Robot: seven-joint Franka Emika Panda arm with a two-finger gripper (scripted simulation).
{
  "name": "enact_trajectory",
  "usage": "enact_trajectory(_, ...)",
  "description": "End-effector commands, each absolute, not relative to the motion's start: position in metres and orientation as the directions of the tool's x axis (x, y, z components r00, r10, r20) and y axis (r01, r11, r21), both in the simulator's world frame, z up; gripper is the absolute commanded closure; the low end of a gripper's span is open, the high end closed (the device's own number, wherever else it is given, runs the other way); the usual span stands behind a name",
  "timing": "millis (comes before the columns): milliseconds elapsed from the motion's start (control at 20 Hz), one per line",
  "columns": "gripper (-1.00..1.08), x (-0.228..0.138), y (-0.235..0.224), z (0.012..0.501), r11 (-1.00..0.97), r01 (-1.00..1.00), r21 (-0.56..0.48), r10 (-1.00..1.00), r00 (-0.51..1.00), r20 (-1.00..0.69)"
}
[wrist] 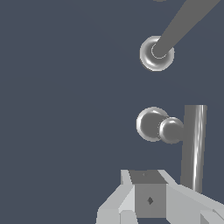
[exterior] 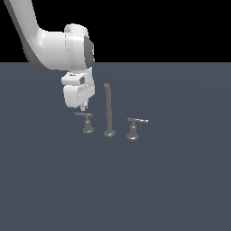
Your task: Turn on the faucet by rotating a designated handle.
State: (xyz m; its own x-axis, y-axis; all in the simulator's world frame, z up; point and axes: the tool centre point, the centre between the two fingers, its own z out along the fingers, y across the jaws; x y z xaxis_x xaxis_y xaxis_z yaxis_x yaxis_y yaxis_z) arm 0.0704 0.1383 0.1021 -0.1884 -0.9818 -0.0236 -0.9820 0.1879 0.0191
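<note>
The faucet stands on the dark floor as three grey pieces. Its tall thin spout (exterior: 108, 110) is in the middle, and a brighter lever handle (exterior: 134, 127) stands on the exterior view's right. The handle (exterior: 85, 121), smaller and duller, stands on the exterior view's left with its thin bar level. My gripper (exterior: 84, 108) hangs just above that bar, fingers together with nothing between them. In the wrist view the handle's post (wrist: 170, 130) and bar (wrist: 195, 144) lie just past my gripper (wrist: 148, 192), with the bar's end beside the fingertips. The spout base (wrist: 156, 53) is farther off.
The white arm (exterior: 54, 45) comes down from the exterior view's upper left. A flat dark grey-blue floor (exterior: 171, 180) spreads around the faucet.
</note>
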Motion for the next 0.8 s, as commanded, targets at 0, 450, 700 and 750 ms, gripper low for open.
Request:
enact_trajectory(0, 1.08, 0.073, 0.139, 0.096, 0.213, -0.977, 0.009, -0.977, -0.213, -0.011)
enact_trajectory(450, 1.08, 0.075, 0.139, 0.09, 0.234, -0.972, 0.0, -0.972, -0.234, 0.0)
enact_trajectory(700, 1.08, 0.063, 0.15, 0.089, 0.233, -0.972, 0.001, -0.972, -0.233, 0.0)
enact_trajectory(750, 1.08, 0.06, 0.153, 0.089, 0.233, -0.972, 0.001, -0.972, -0.233, 0.0)
